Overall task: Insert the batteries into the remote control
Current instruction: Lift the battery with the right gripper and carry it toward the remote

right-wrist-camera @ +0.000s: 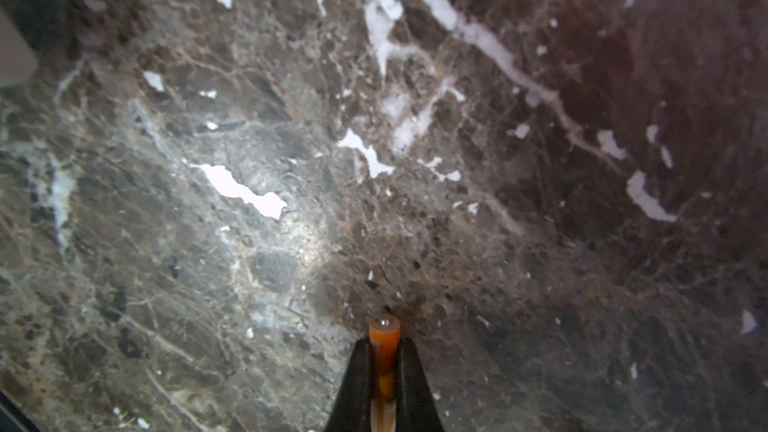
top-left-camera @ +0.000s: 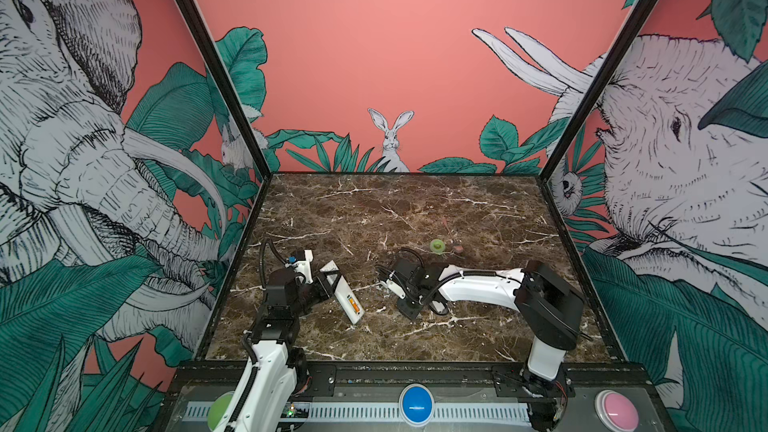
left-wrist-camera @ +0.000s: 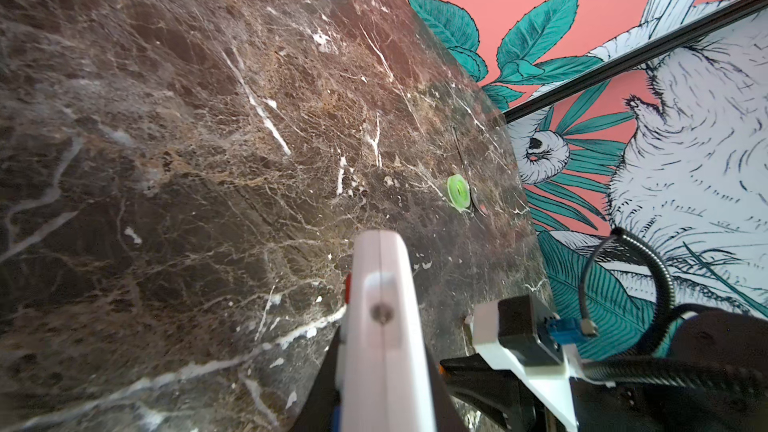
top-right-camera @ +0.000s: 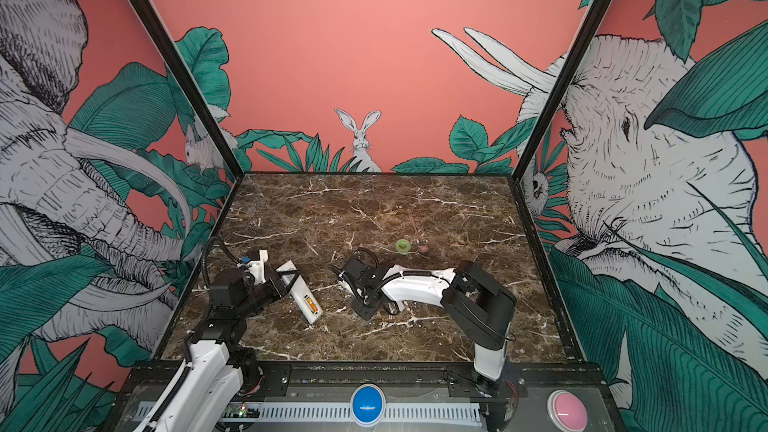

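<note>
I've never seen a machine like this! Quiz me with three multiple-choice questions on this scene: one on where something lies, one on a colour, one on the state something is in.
1. Where does the green ring lie?
A. on the table, beyond the right arm
B. on the blue button
C. on top of the left arm

2. What colour is the battery in the right end effector?
A. blue
B. orange
C. black

3. The left end effector is:
A. open and empty
B. shut on the remote control
C. shut on the green ring

Answers:
1 A: both top views show it on the marble behind the right arm.
2 B: the right wrist view shows an orange cylinder pinched between the fingers.
3 B: the left wrist view shows the white remote clamped.
</note>
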`<state>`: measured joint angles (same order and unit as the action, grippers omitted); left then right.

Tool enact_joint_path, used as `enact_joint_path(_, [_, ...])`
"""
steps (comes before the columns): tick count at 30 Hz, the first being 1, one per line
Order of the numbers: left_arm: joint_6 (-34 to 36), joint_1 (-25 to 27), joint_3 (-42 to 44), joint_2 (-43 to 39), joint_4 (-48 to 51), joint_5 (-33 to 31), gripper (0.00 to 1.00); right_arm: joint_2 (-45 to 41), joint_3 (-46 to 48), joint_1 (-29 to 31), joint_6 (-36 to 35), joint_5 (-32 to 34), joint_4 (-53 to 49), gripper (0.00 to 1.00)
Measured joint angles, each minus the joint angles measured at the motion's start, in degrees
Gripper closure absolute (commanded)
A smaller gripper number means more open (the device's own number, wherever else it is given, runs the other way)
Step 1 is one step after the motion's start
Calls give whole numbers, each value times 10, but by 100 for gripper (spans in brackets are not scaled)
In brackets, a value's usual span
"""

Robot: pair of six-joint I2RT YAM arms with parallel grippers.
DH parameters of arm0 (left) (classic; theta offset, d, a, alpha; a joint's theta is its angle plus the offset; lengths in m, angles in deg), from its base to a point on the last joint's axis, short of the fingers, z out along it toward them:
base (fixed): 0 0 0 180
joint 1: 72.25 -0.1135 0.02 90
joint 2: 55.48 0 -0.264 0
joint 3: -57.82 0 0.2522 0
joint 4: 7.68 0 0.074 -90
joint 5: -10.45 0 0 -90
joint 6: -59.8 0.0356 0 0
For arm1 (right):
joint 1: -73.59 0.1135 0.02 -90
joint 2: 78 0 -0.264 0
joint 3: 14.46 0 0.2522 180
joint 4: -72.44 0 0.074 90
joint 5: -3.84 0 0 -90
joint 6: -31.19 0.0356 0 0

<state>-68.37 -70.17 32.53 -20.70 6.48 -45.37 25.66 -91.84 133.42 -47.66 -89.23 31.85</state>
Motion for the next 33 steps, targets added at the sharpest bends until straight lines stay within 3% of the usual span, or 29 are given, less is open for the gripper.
enact_joint_path(11, [-2,0,3,0,-24,31,100,0,6,1,50,13,7,100])
enact_joint_path(21, [-7,0,3,1,-30,39,100,4,2,1,50,35,-1,76])
enact_joint_path(33, [-14,0,10,0,-51,50,100,25,-29,2,35,59,-21,80])
